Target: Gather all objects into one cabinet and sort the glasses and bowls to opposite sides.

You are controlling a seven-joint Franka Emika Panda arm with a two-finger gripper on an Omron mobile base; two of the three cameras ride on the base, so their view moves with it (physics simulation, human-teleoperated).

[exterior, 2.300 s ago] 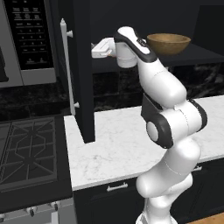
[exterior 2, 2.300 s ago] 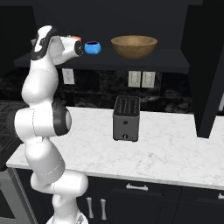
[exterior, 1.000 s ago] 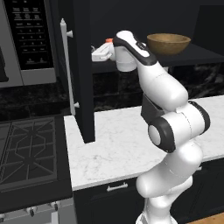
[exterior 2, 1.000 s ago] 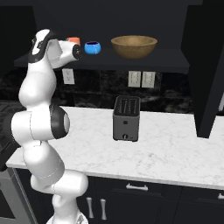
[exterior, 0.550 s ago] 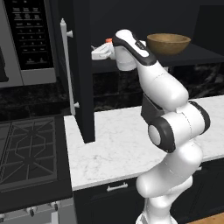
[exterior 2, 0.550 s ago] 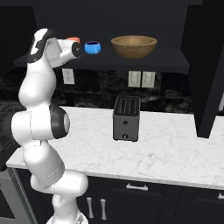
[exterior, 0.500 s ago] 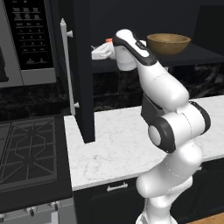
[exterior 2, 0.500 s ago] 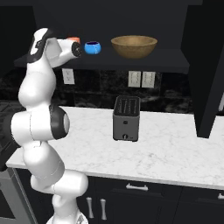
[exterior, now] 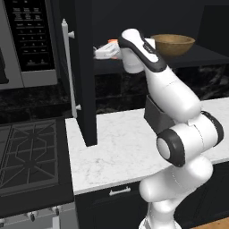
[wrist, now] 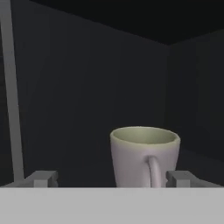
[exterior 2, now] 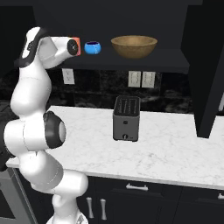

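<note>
gripper (wrist: pixel 113 178) open in front of pale mug, blue cup (exterior 2: pixel 92 47) beside.

The wooden bowl (exterior: pixel 172 44) on the shelf is seen from behind-left and behind-right; a cup (wrist: pixel 145 155) is faced closely by the hand view.

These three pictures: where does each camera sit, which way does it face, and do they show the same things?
Left base view: behind the arm's left, facing the open matte black wall cabinet; white arm at right.
Right base view: behind its right, facing the shelf and black toaster; arm at left.
Hand view: on the hand, looking into the cabinet past the open claw at a handled cup.
Both base views share the wide wooden bowl.
</note>
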